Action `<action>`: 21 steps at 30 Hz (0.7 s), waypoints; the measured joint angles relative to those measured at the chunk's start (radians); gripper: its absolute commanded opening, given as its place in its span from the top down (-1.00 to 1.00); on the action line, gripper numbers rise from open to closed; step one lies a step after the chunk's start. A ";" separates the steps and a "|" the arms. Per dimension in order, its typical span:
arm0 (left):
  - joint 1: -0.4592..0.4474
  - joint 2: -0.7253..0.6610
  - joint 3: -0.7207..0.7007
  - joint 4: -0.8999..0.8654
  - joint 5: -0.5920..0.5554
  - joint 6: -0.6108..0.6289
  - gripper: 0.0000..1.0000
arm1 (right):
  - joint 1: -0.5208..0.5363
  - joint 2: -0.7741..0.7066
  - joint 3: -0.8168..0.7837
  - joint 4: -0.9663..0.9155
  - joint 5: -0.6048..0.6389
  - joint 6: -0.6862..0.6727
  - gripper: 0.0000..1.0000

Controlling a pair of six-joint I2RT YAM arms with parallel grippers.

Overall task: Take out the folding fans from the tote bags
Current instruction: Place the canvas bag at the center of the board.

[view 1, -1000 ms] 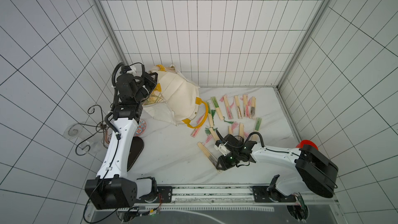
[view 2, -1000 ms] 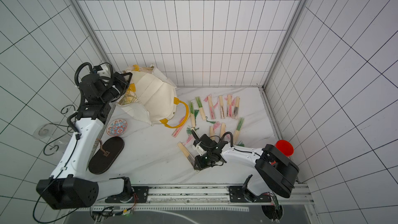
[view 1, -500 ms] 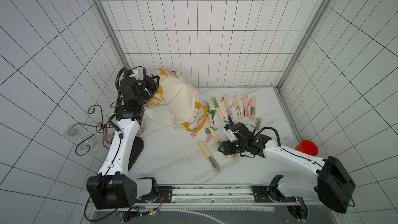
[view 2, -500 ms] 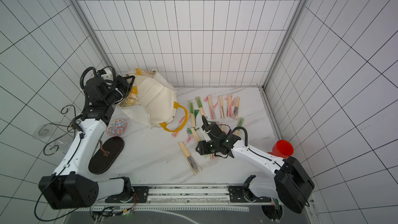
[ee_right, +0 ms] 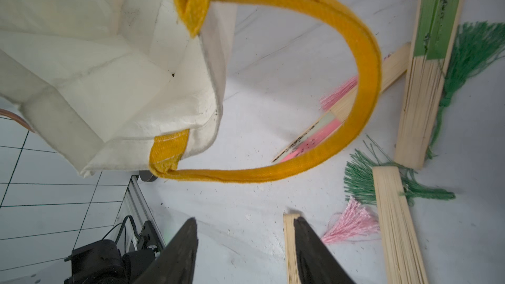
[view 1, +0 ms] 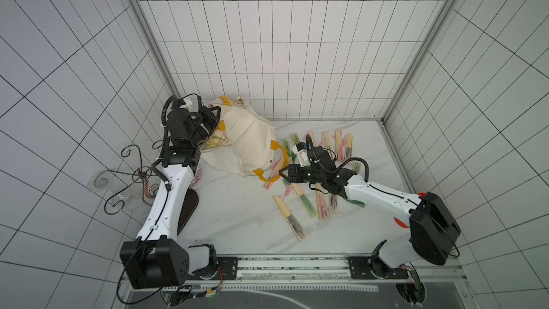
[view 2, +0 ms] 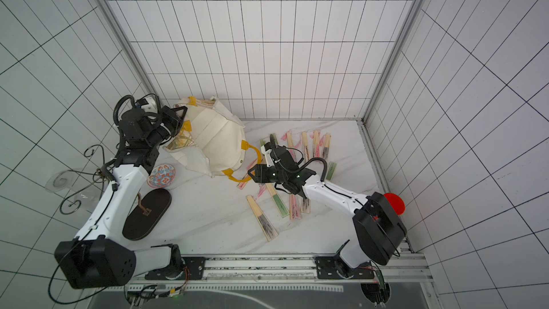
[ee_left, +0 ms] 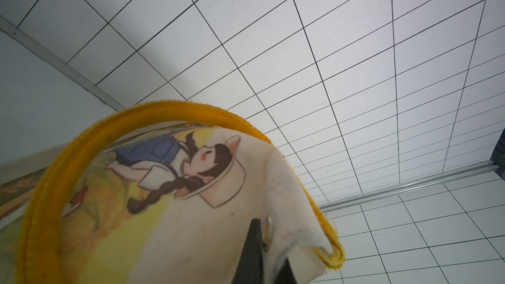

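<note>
**Location.** About a dozen closed folding fans (view 1: 304,206) lie on the marble tabletop (view 1: 237,218) to the right of the cream tote bag (view 1: 252,141). One pink fan (ee_right: 308,143) lies under the bag's yellow handle (ee_right: 366,50). Pale slat-like ends show at the bag's far edge; whether they are fans cannot be told.

**Grippers.** The left gripper (ee_left: 262,244) is clamped on the tote's cloth rim at far left, holding it raised. The right gripper (ee_right: 244,230) hovers beside the handle with its jaws apart and empty.

**Handling (judged).** Each fan is probably light, stiff lengthwise and smooth enough to slip. Grip across the bare bamboo slats, not the soft tassel (thin slats may crack). The canvas is limp and collapses.

**Markings.** No brand or legible text. The tote carries a cartoon girl print (ee_left: 196,165). Ink marks on the fan folds are too small to read.
</note>
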 measured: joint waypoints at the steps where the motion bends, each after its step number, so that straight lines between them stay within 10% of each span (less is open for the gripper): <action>1: 0.000 0.000 -0.003 0.005 0.000 -0.003 1.00 | 0.000 0.018 0.011 0.009 0.000 0.007 -0.16; 13: 0.000 -0.001 -0.022 0.034 0.011 -0.030 1.00 | 0.000 0.252 0.196 0.124 -0.018 0.076 0.03; 21: 0.001 -0.001 -0.029 0.047 0.027 -0.044 1.00 | -0.001 0.285 0.237 0.119 -0.031 0.073 1.00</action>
